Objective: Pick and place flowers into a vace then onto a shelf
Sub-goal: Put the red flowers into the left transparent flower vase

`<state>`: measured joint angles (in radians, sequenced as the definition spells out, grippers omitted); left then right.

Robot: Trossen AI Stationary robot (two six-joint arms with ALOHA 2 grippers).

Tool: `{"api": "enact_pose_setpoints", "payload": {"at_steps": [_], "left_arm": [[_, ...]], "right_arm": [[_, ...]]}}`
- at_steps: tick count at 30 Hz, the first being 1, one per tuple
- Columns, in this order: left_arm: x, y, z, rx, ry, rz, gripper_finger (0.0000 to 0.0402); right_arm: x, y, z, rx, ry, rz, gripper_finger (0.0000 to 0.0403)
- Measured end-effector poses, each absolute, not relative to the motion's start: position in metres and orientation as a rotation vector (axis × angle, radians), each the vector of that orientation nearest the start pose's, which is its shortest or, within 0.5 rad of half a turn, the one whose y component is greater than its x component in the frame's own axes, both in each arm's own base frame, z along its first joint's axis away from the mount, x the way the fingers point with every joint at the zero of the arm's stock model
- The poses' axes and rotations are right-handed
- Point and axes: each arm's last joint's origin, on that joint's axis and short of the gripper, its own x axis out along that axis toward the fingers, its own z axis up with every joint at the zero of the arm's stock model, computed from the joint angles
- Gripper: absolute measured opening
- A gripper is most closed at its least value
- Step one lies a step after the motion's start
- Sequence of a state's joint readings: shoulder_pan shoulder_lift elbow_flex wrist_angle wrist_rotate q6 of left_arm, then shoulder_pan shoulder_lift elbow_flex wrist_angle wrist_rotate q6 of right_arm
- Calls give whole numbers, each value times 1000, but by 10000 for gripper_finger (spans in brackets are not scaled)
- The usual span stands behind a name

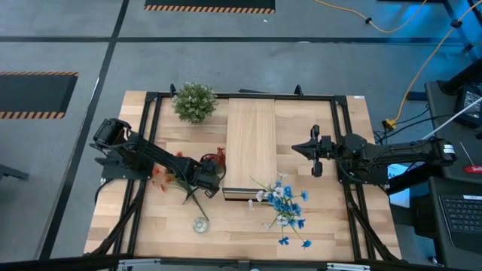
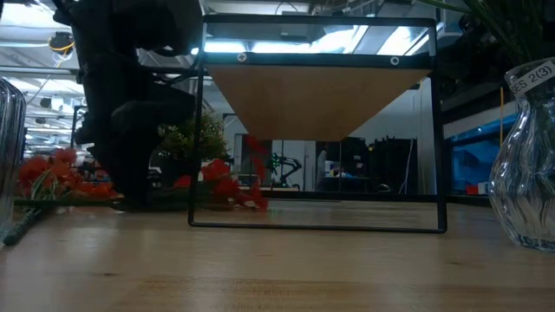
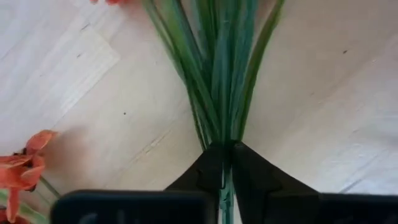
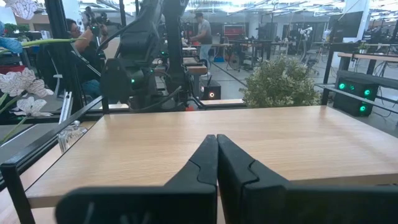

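The red-orange flowers (image 1: 167,177) lie on the table left of the shelf (image 1: 251,147), with their green stems (image 1: 194,202) running toward the near edge. My left gripper (image 1: 205,184) is down on them, shut on the stem bundle (image 3: 221,93). An empty glass vase (image 1: 200,223) stands just nearer. The blue and white flowers (image 1: 285,207) stand in another glass vase (image 2: 527,178) near the shelf's dark front end (image 1: 239,194). My right gripper (image 1: 315,150) hovers shut at the shelf's right side, touching nothing. My left gripper pinches the red-orange flowers' green stems (image 3: 225,144) between its two fingers, where the stems gather into one bundle. The fingers (image 3: 208,168) come slanting down from the table's left. The stems fan out beyond the fingertips, and the blooms (image 2: 52,173) lie on the table.
A round bushy green-white plant (image 1: 194,102) stands at the far edge, left of the shelf. A black metal frame (image 2: 316,227) carries the shelf plank above the table. People and workbenches (image 4: 202,28) show in the room beyond.
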<state>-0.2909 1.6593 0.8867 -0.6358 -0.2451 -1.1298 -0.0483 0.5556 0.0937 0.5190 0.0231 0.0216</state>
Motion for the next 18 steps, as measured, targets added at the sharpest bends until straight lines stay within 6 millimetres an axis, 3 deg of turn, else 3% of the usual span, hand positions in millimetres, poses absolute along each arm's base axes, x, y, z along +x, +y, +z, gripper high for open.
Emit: {"api": "enact_pose_setpoints", "payload": {"at_steps": [10,18], "left_arm": [[267,-73,144,-573,1176,706,6],[254,-69,171,-603,1085,745,5]], "right_arm": [[138,-7,193,21,-57,-71,0],[138,-7,192,21,-52,-71,0]]}}
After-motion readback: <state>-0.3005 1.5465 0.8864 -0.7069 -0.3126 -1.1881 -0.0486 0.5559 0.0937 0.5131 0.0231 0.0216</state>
